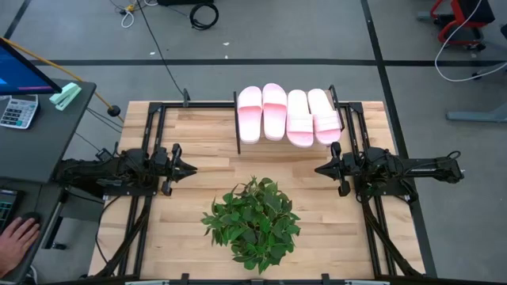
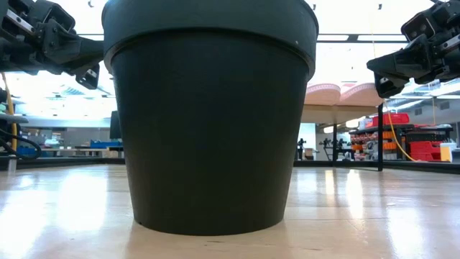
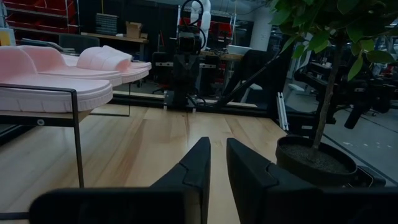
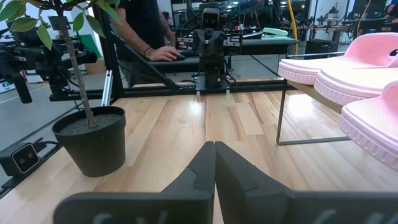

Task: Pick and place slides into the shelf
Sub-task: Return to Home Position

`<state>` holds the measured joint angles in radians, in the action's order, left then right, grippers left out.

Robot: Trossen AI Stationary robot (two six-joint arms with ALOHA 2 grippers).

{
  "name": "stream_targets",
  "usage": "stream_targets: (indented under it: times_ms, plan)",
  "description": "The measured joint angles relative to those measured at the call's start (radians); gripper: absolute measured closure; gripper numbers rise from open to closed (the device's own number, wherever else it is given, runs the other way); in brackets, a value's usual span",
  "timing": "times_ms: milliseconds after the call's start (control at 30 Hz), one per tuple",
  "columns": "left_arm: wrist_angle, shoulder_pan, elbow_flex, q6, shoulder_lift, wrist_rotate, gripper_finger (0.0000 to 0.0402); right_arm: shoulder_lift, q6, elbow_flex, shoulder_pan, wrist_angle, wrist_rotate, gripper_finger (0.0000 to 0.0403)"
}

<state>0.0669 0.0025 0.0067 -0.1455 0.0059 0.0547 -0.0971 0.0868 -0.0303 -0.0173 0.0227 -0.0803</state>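
- On small wooden-topped shelf with thin black legs (image 1: 238, 127): four pale pink foam slides (image 1: 287, 115), side by side, already stowed.
- Left gripper (image 1: 192, 169): fingers slightly parted, empty, parked clear.
- Right gripper (image 1: 318, 168): fingers closed, empty, parked likewise.

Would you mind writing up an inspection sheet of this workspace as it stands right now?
Surface: light wooden tabletop, mostly bare.
Job's things: four pale pink slides lying side by side on the shelf at the table's far edge.
Clutter: potted plant in a dark pot, near the table's front centre.
Grippers: left gripper over the table's left side, fingers slightly apart, holding nothing; right gripper over the right side, fingers shut, holding nothing.
Cables: black and yellow cables on the floor beyond the table.
Surroundings: side desk with calculator on the left; a person's hand near it.
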Motion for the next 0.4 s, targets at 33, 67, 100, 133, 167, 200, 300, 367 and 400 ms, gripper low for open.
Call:
stream_targets:
  times_ms: [33,67,100,133,167,200,300,367,400]
  plan:
    - [0.0,0.0,0.0,0.0,0.0,0.0,0.0343,0.0,0.0,0.0,0.0,0.0,0.0,0.0389]
    - [0.0,0.0,0.0,0.0,0.0,0.0,0.0344,0.0,0.0,0.0,0.0,0.0,0.0,0.0389]
    - [0.0,0.0,0.0,0.0,0.0,0.0,0.0345,0.0,0.0,0.0,0.0,0.0,0.0,0.0389]
    - [0.0,0.0,0.0,0.0,0.0,0.0,0.0347,0.0,0.0,0.0,0.0,0.0,0.0,0.0389]
    - [0.0,0.0,0.0,0.0,0.0,0.0,0.0349,0.0,0.0,0.0,0.0,0.0,0.0,0.0389]
    - [0.0,0.0,0.0,0.0,0.0,0.0,0.035,0.0,0.0,0.0,0.0,0.0,0.0,0.0389]
    - [0.0,0.0,0.0,0.0,0.0,0.0,0.0353,0.0,0.0,0.0,0.0,0.0,0.0,0.0389]
    - [0.0,0.0,0.0,0.0,0.0,0.0,0.0353,0.0,0.0,0.0,0.0,0.0,0.0,0.0389]
    - [0.0,0.0,0.0,0.0,0.0,0.0,0.0353,0.0,0.0,0.0,0.0,0.0,0.0,0.0389]
